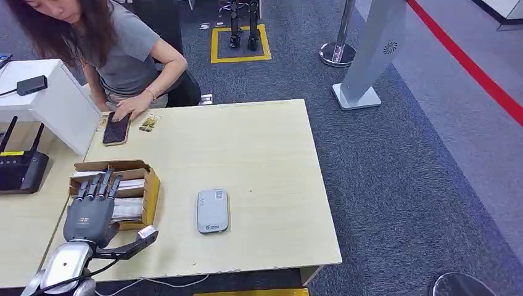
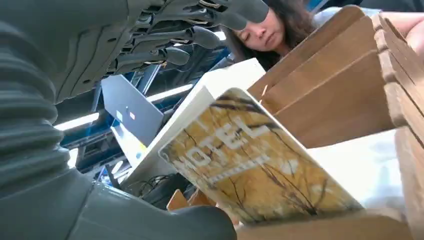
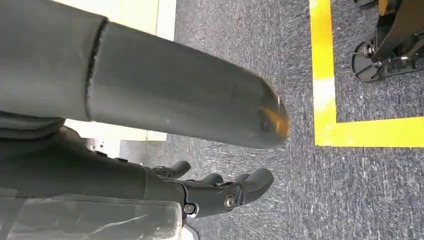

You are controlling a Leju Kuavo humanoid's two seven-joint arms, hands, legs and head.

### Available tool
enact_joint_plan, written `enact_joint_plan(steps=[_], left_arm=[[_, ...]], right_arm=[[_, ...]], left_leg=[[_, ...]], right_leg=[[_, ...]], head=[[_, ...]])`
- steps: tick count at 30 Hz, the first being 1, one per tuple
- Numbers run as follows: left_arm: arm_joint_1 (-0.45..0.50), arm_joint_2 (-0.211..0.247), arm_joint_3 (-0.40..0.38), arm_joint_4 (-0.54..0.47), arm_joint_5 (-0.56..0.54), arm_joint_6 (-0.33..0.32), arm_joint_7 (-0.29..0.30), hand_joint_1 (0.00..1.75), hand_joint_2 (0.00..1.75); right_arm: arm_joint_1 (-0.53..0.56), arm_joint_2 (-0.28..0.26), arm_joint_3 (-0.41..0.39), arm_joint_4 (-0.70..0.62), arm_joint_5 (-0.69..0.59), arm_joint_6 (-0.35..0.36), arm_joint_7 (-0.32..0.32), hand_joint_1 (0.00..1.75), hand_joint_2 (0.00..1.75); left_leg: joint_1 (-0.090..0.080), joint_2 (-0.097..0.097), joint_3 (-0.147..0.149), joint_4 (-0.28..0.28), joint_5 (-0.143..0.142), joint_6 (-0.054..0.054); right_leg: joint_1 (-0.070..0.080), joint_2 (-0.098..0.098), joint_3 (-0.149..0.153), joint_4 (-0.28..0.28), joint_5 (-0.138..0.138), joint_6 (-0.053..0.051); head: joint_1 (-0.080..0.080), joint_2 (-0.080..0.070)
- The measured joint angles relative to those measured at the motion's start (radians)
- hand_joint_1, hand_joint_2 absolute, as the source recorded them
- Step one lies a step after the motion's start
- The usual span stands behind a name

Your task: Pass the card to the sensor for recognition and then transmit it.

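a: where are we with the card [image 2: 250,160]?

b: it stands in the cardboard box [image 1: 147,185], leaning on its edge, printed face toward our palm. our left hand [image 1: 92,206] hovers over the near end of the box, fingers apart and stretched forward, holding nothing. the card isn't pinched yet.

a: and the right hand [image 3: 225,192]?

b: it hangs by the floor, away from the bench [image 1: 259,148], fingers extended with nothing in them. we'd call it open, though the angle is poor.

a: how do we do this pick well?

b: we judge the step to be the grasp. we should lower the left hand so thumb and fingers straddle the card's upper edge, then close on the faces, not the corners, and lift straight up so it doesn't catch the box wall or drag the white sheets beside it.

a: which way does the card run?

b: its long axis seems to lie along the length of the box, tilted back. we can't tell more from the head view; it's too small there.

a: and the sensor [image 1: 213,211]?

b: the grey reader lies flat on the bench, just right of the box. a person's hand [image 1: 131,106] rests on a phone [image 1: 116,128] beyond the box, well clear of our path.
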Motion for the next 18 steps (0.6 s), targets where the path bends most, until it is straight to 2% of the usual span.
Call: enact_joint_plan(steps=[18], left_arm=[[0.0,-0.032,0.0,0.0,-0.007,-0.009,-0.015,0.0,1.75]], right_arm=[[0.0,0.0,0.0,0.0,0.0,0.0,0.0,0.0,0.0]], left_leg=[[0.0,0.0,0.0,0.0,0.0,0.0]], right_leg=[[0.0,0.0,0.0,0.0,0.0,0.0]], head=[[0.0,0.0]])
